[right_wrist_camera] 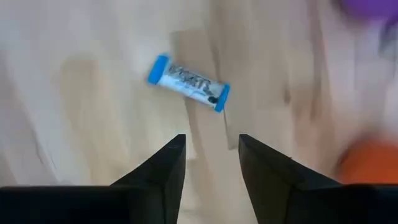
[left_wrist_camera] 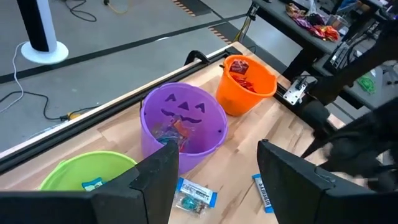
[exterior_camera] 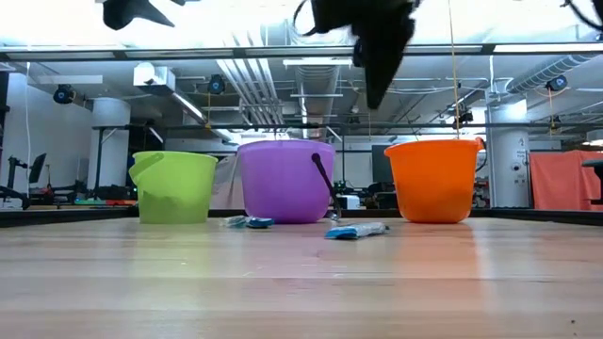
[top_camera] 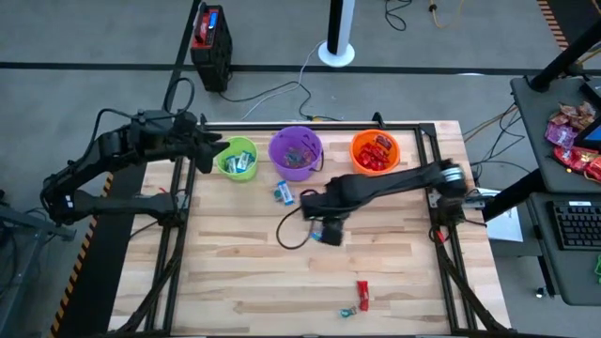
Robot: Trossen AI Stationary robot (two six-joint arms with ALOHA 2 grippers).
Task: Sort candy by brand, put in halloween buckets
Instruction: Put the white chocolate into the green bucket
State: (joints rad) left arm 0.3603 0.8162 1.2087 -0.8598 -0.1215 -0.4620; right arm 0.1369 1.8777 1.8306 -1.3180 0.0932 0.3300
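The candy still out on the light wooden bench (top_camera: 244, 272) sits in three spots. A blue-and-white wrapped bar (right_wrist_camera: 188, 83) lies flat on bare wood with open planks all around it, and next to it in the left wrist view there's a second blue-and-white piece with a small clear-greenish wrapped candy (left_wrist_camera: 187, 203) touching it, both just in front of the purple plastic pail (top_camera: 296, 151). Way down near the front edge there's a red wrapped candy (top_camera: 362, 293) with a tiny greenish one (top_camera: 348, 310) right beside it, well apart from everything else, lots of free room there.

The three pails stand in a row along the far edge: lime green plastic pail (top_camera: 238, 158) with blue-and-white wrappers inside, the purple one with a jack-o'-lantern face and mixed bits inside, and the orange plastic pail (top_camera: 375, 152) full of red wrappers. Small gaps between them.

The right pincer (right_wrist_camera: 210, 163) hangs above the bench over the blue-and-white bar, fingers apart, nothing in them. The left pincer (left_wrist_camera: 214, 171) hovers by the green pail, also spread apart and empty.
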